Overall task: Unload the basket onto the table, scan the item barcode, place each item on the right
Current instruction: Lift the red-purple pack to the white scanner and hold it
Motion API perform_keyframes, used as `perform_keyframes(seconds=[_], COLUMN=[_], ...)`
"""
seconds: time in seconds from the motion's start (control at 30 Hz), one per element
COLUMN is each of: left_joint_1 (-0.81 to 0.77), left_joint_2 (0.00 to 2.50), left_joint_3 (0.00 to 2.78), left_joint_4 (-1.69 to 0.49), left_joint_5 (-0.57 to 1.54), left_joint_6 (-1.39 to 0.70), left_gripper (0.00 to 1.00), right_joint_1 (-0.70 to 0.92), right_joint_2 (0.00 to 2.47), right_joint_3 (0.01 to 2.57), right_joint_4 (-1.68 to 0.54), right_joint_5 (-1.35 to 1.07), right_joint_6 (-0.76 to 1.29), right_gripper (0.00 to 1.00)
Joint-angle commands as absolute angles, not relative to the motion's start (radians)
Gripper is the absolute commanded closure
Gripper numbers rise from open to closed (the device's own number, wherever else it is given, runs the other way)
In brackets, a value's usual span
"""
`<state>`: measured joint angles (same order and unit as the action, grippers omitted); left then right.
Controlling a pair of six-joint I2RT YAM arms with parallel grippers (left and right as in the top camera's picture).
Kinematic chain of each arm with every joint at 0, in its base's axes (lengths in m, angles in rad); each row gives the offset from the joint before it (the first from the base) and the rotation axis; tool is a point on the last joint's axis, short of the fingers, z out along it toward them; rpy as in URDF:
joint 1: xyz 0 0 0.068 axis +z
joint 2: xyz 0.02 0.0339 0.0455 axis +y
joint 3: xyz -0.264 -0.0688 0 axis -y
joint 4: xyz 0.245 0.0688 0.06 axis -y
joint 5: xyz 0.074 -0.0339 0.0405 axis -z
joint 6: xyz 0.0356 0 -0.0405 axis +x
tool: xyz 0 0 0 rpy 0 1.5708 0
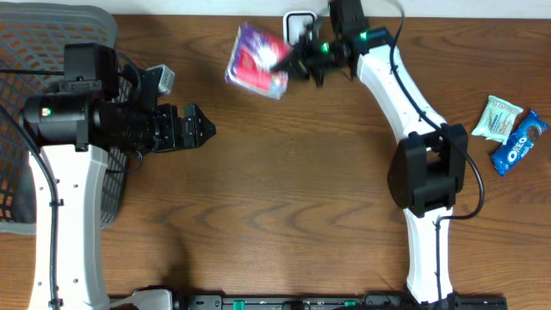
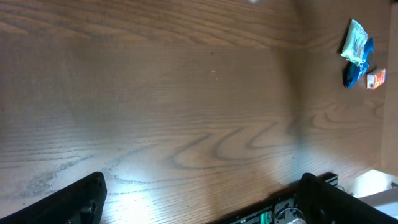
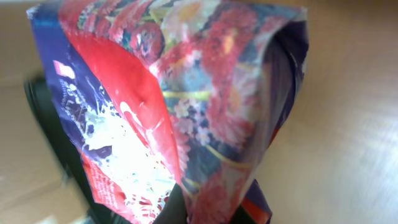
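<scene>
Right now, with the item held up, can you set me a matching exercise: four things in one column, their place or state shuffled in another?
Things:
1. purple-and-red bag
2. Oreo pack
3. grey basket
4. left fingers

Places or states:
A. spread open, holding nothing
B. at the overhead view's left edge
C. gripped by the right fingers
D. far right, beside a pale green packet

Pairs: 1-C; 2-D; 3-B; 4-A

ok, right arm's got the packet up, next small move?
Probably rotate the packet toward the white device beside it. The right jaws are shut on the packet, it hangs close by, and no barcode shows in the wrist view.
</scene>
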<state>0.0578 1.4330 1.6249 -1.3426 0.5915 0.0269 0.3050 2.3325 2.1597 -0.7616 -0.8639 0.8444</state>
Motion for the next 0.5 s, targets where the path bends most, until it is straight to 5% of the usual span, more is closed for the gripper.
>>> perform_keyframes(seconds=[0.0,0.17,0.47], left_joint_1=[0.056,0.056,0.056], left_joint_2=[1.436,1.436,1.436], left_joint_3=[1.619,1.619,1.619], left_joint_4=[-1.345,-1.345,-1.345], left_joint_5=[0.582,0.582,0.582], left_joint_6=[0.037,0.037,0.037], left_gripper=[0.02,0.02,0.02], right_joint_1=[0.324,0.344,0.332], right_joint_2=[2.300,2.310,2.371], right_joint_3=[2.275,2.274,2.273], right_joint_4=[-0.746,-0.724,-0.702], right_joint_5=[-0.322,-0.008,0.051], right_joint_6=[0.849,0.855,0.859], right_gripper=[0.99,0.99,0.99])
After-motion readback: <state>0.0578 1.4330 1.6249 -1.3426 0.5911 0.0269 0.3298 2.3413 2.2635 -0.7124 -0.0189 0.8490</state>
